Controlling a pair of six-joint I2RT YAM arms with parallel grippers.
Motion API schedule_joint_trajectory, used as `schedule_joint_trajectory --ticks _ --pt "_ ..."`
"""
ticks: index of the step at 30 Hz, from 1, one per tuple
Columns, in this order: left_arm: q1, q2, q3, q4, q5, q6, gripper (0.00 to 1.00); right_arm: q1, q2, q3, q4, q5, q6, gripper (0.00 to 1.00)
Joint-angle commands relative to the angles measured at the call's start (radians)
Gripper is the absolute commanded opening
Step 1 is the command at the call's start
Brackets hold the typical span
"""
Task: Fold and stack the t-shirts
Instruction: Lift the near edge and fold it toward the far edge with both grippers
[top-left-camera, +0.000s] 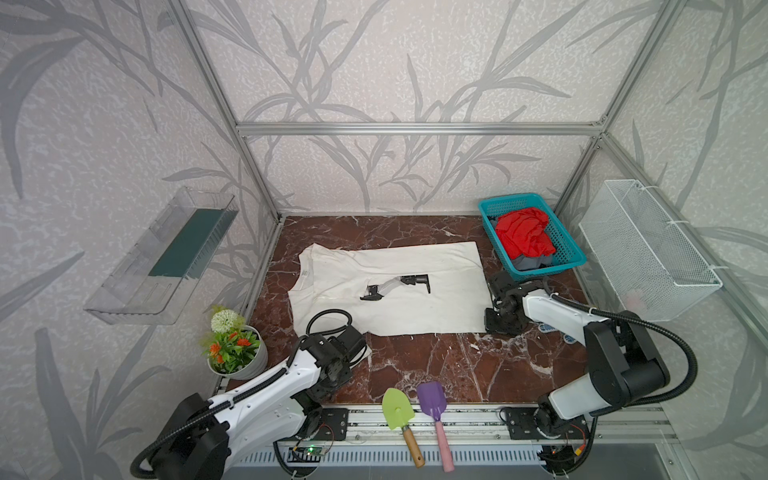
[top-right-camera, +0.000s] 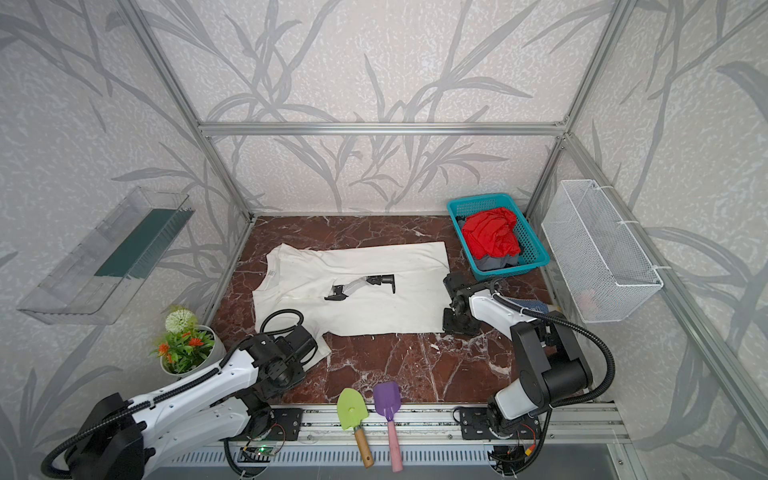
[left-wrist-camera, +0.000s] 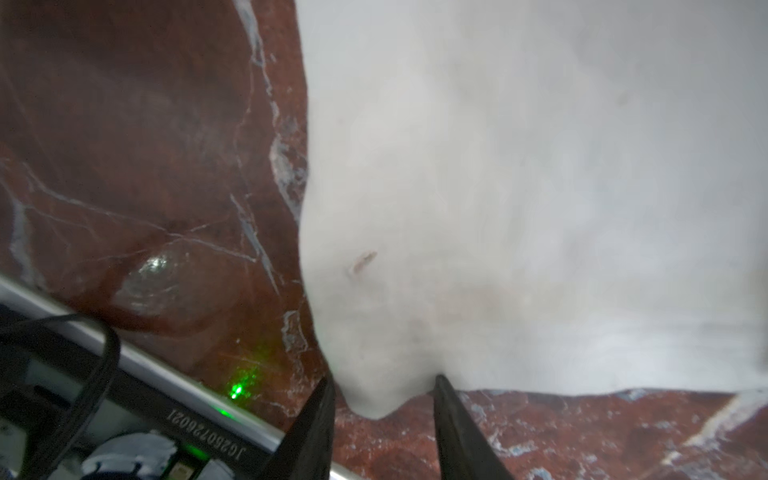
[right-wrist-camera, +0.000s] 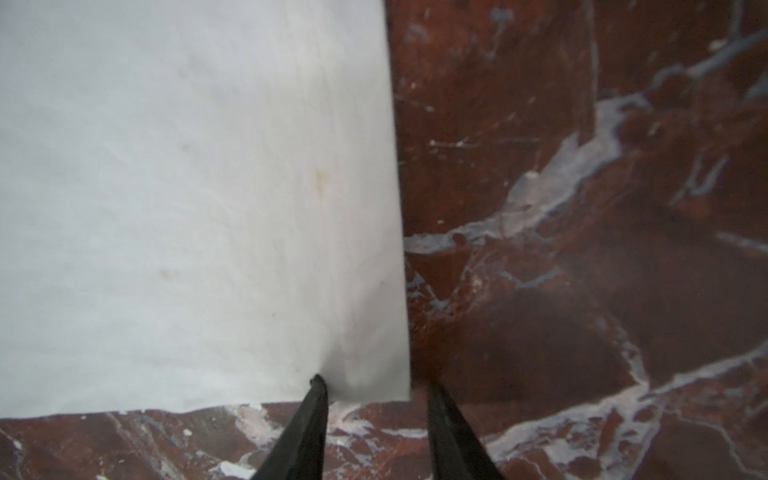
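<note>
Left jaws: stood partly open and low over the tabletop (top-left-camera: 436, 365), holding nothing; in the left wrist view they straddled the tip of the near sleeve (left-wrist-camera: 374, 395) without pinching it.
Near sleeve: lay flat, its tip pointing toward the front edge; a sound grip probably needed the jaws pushed further over the cloth, so they took both layers and not just the point.
Cream shirt (top-left-camera: 395, 286): lay spread print-up in the middle of the tabletop in both top views, collar to the left and hem to the right.
Right jaws: were also partly open and empty; in the right wrist view one sat over the near hem corner (right-wrist-camera: 374, 374), the other over bare tabletop just beside it.
Hem corner: looked like the matching hold; both sides likely had to close together, lift only a little, and carry the near edge evenly over to the far edge, or the fold would skew.
Basket (top-left-camera: 511, 198): stood at the right rear, holding the red shirt (top-left-camera: 521, 235) on top of the grey shirt (top-left-camera: 528, 262), both unfolded.
</note>
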Motion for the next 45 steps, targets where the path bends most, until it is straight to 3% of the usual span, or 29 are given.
schedule_joint_trajectory --ticks 1,6,9,14,23,29,34,45 --pt "-0.023 0.013 -0.065 0.049 -0.047 -0.124 0.41 -0.015 -0.002 0.008 -0.015 -0.005 -0.005 0.41" --pt "-0.031 -0.059 -0.146 0.110 -0.066 -0.200 0.33 -0.031 -0.003 0.025 -0.030 -0.012 -0.020 0.41" --pt "-0.033 -0.087 -0.184 0.133 -0.053 -0.213 0.16 -0.044 -0.004 0.021 -0.028 -0.010 -0.019 0.41" --pt "-0.034 -0.141 -0.155 0.081 -0.065 -0.194 0.00 -0.059 0.014 -0.002 0.017 -0.033 -0.007 0.40" --pt "-0.033 -0.178 0.034 -0.134 -0.168 -0.106 0.00 -0.059 0.037 -0.012 0.046 -0.036 0.009 0.33" --pt "-0.032 -0.192 0.104 -0.189 -0.200 -0.072 0.00 -0.059 0.028 -0.009 0.053 -0.046 0.009 0.00" --pt "-0.031 -0.191 0.122 -0.183 -0.206 -0.058 0.00 -0.060 -0.009 -0.007 0.023 -0.049 0.011 0.00" --pt "-0.032 -0.288 0.296 -0.363 -0.308 -0.071 0.00 -0.059 -0.233 -0.002 -0.152 -0.044 0.036 0.00"
